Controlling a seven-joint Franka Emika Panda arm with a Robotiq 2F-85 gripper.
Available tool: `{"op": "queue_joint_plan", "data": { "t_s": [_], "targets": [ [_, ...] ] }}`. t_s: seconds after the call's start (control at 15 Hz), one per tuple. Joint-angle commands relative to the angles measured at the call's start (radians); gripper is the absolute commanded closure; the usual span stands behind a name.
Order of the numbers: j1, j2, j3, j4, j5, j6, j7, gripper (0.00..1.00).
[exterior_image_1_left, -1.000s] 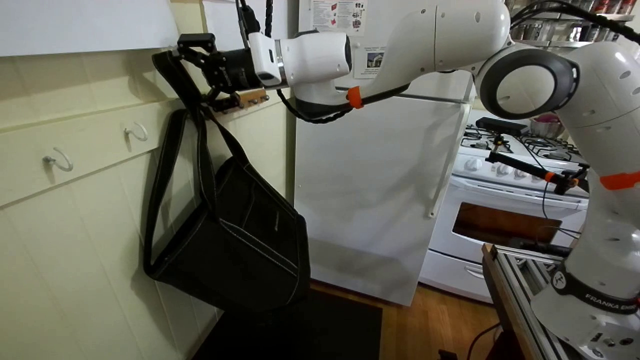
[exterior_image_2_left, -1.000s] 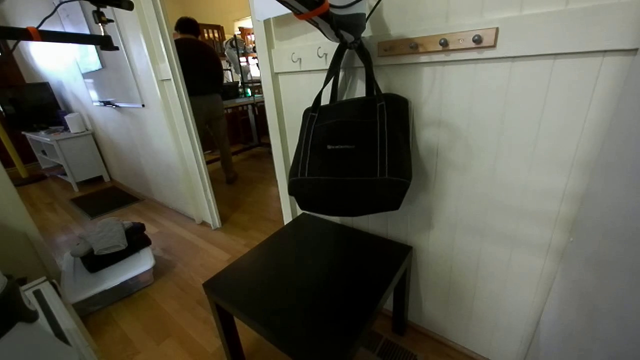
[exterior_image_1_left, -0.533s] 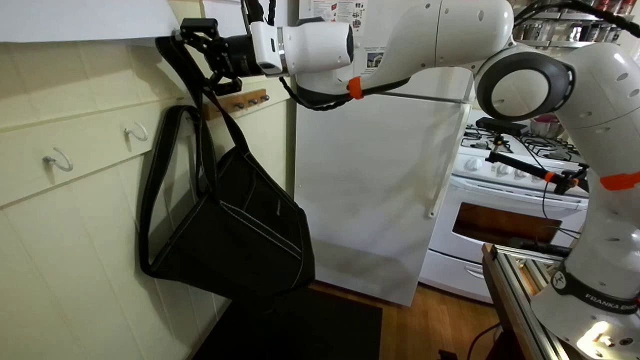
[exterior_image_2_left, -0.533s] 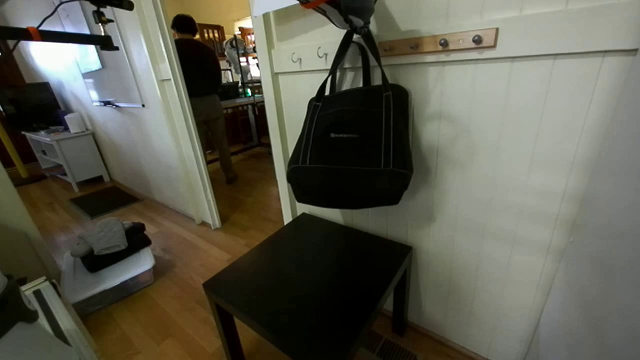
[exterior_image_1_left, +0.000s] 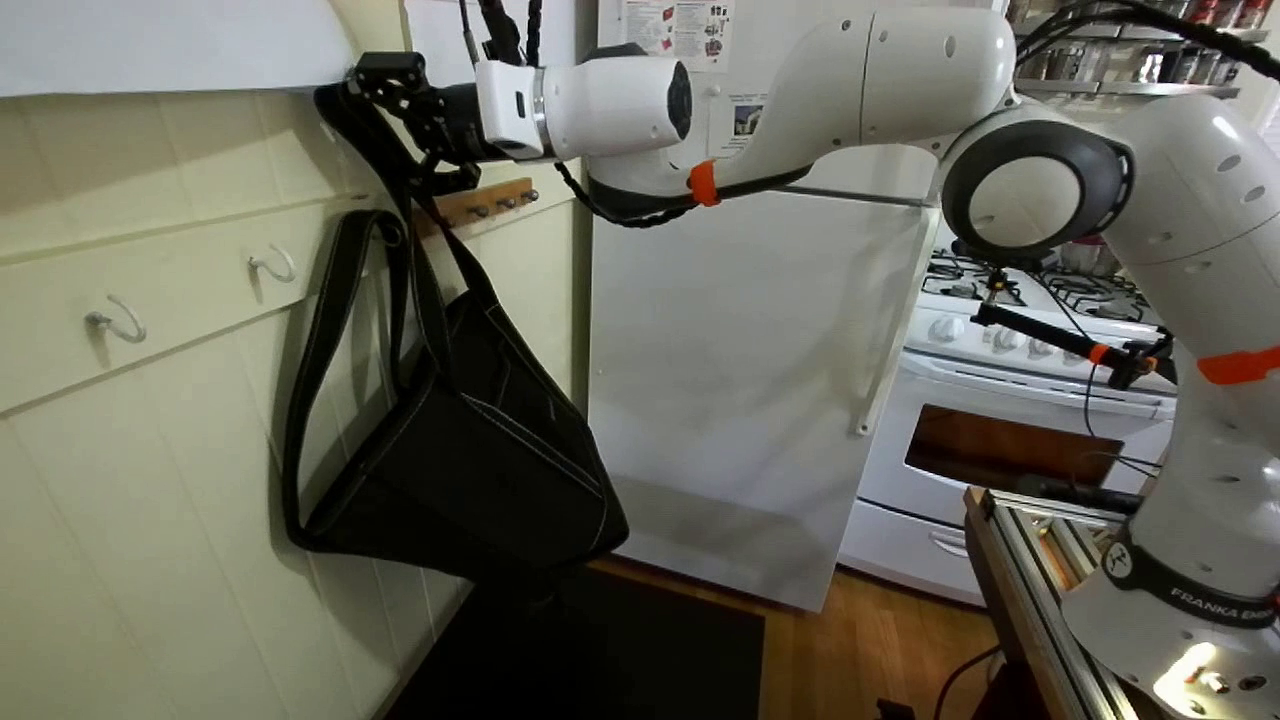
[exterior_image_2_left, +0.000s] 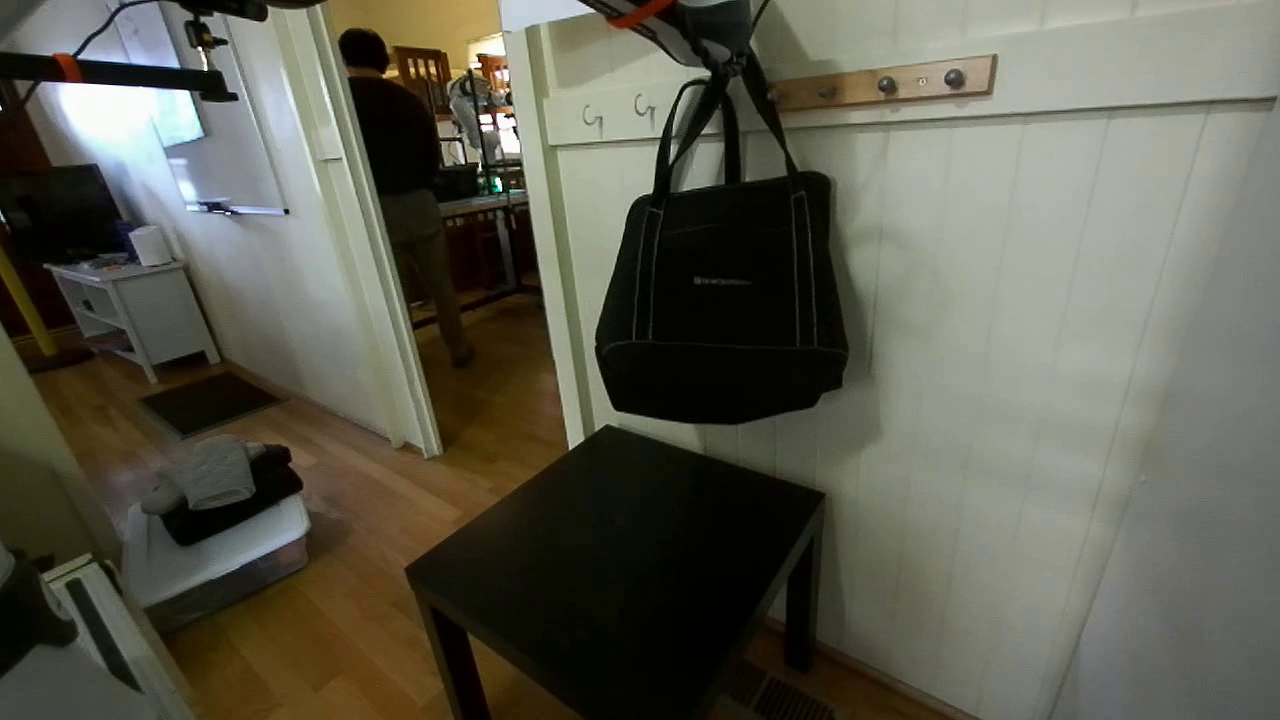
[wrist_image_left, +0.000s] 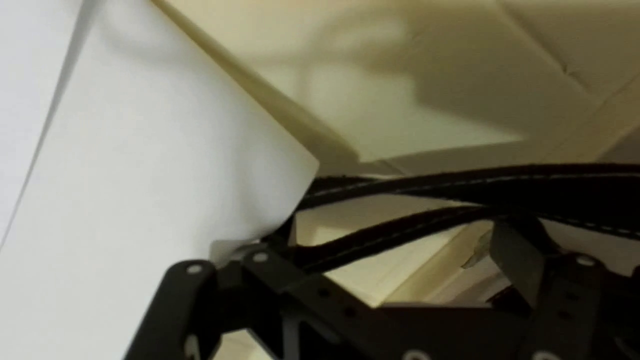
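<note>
Carrying a black tote bag (exterior_image_1_left: 480, 470) by one handle strap (exterior_image_1_left: 365, 135), the gripper (exterior_image_1_left: 385, 138) stands beside a panelled wall (exterior_image_2_left: 1000, 300) with its jaws spread apart; the strap is slung over the upper finger (exterior_image_1_left: 385, 68) and runs past the lower one. The bag hangs below, aslant, and its second handle (exterior_image_1_left: 325, 330) droops to the left in a loose loop (whether that loop touches the wall cannot be told).

The least room is on the left, where the corner of a white sheet (wrist_image_left: 175, 150) hides part of the strap at the upper finger. Two hooks (exterior_image_1_left: 272, 264) jut from the wall to the left of the bag, and a wooden peg rail (exterior_image_2_left: 852, 88) runs off to the right, its left end just beside the straps. A broad stretch of wall opens on the bag's right, and a gap shows between its base and the far edge of a black table (exterior_image_2_left: 620, 560).

The wrist view alone shows two strands of strap drawing together beyond the fingers, their stitching pale. An exterior view takes in the arm (exterior_image_1_left: 630, 110), a refrigerator (exterior_image_1_left: 740, 380) behind the bag and a stove (exterior_image_1_left: 1000, 400) at the far right. The table's legs, a person (exterior_image_2_left: 400, 160) with back turned in a doorway left of centre, and folded cloth (exterior_image_2_left: 215, 475) on a storage bin (exterior_image_2_left: 225, 570) at the near left appear in an exterior view where the gripper is too dark to judge its jaws.
</note>
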Motion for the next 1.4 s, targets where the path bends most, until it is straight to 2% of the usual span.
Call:
{"op": "queue_joint_plan", "data": {
  "t_s": [0.0, 0.4, 0.73, 1.07, 1.33],
  "targets": [
    [0.006, 0.078, -0.008, 0.126, 0.013, -0.104, 0.026, 0.00],
    [-0.003, 0.077, 0.046, 0.107, 0.098, -0.190, -0.065, 0.00],
    [0.003, 0.021, 0.069, 0.074, 0.099, -0.131, -0.075, 0.00],
    [0.011, -0.007, 0.095, 0.059, 0.100, -0.150, -0.046, 0.00],
    [-0.002, 0.022, 0.140, 0.085, 0.115, -0.088, -0.049, 0.00]
  ]
}}
